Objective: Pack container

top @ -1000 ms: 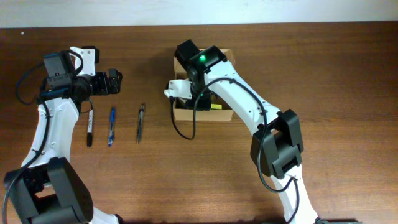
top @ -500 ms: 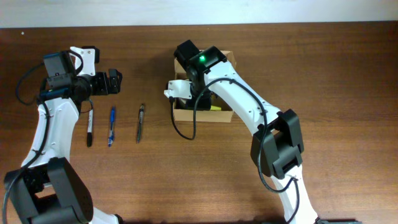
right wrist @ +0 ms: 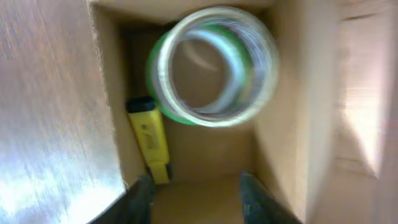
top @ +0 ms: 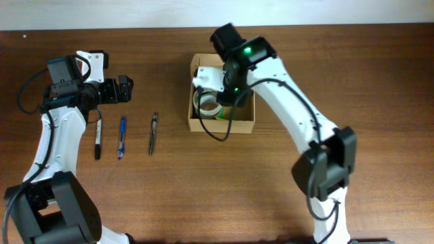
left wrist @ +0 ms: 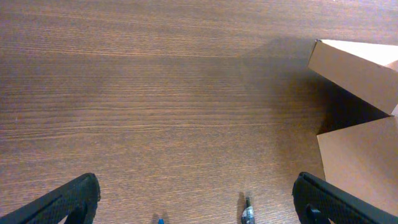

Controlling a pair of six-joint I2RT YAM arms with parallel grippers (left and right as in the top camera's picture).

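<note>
Overhead, a brown wooden worktop (top: 169, 183) carries the container (top: 217, 126), a small plain cardboard box, at its far middle, with its top open. Inside it, toward the left, lies a tape roll (top: 207, 103) with a clear ring and a green edge. The right arm reaches in from the near right and hangs directly over the box, hiding its right half.

From the right wrist camera, which looks down into the box, the picture is blurred. The tape roll fills the top of the view, and a yellow marker (right wrist: 149, 146) lies along the left inner wall, just beside the roll. The right fingers (right wrist: 140, 199) show at the bottom edge, spread apart above the box floor with nothing between them.

At the far left, the left fingers (left wrist: 68, 199) are spread wide and hold nothing, hovering above bare wood; they point right, toward the box, and are well apart from it.

Three pens lie in a row between the left arm and the box, all pointing far to near: a black marker (top: 98, 139) on the left, a blue pen (top: 122, 137) in the middle, a dark pen (top: 153, 134) on the right.
</note>
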